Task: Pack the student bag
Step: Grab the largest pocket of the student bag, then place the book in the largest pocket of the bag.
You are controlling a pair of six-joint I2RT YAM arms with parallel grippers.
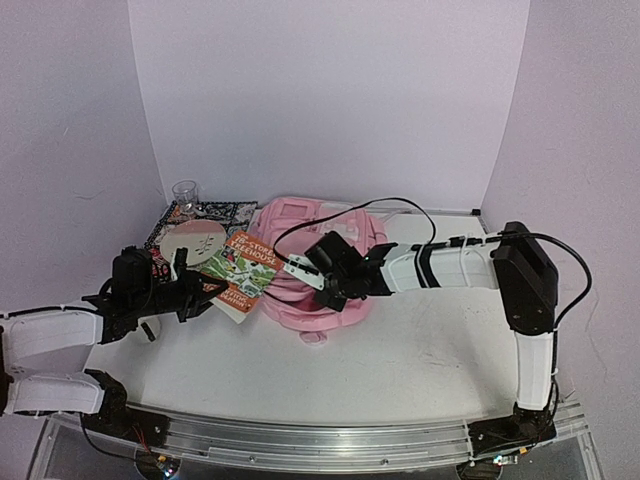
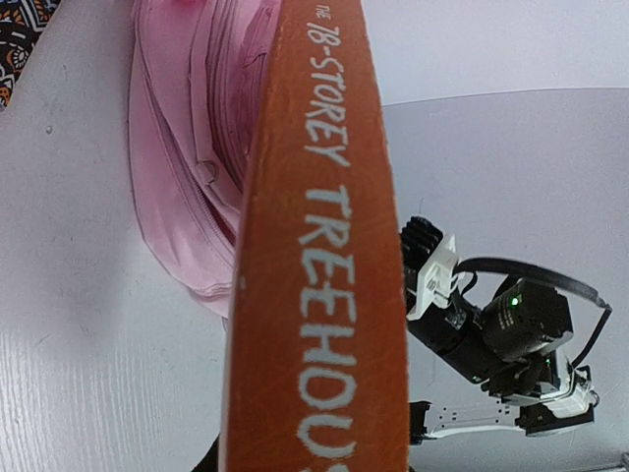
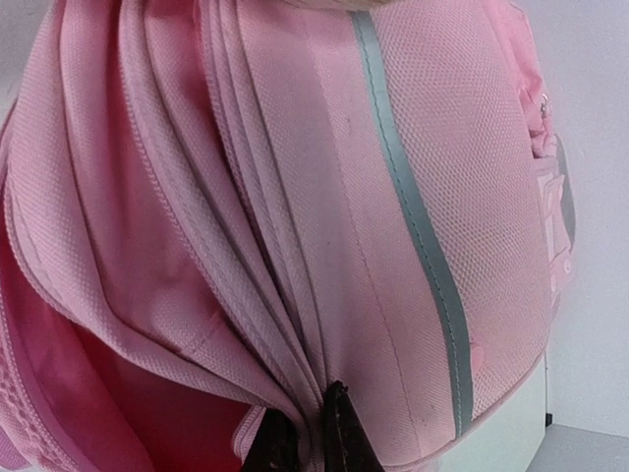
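Now, on the table [image 1: 420, 350], the student bag [image 1: 300, 215] lies toward twelve o'clock, a fold pinched in my right pincer [image 3: 310, 433]; at nine o'clock my left pincer [image 1: 212, 292] clamps the book [image 1: 243, 272]. Opening step, I judge: next, lift that fold wide.

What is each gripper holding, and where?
The left gripper holds the Treehouse book by one end, at the spine; the right gripper pinches a fold of the student bag.
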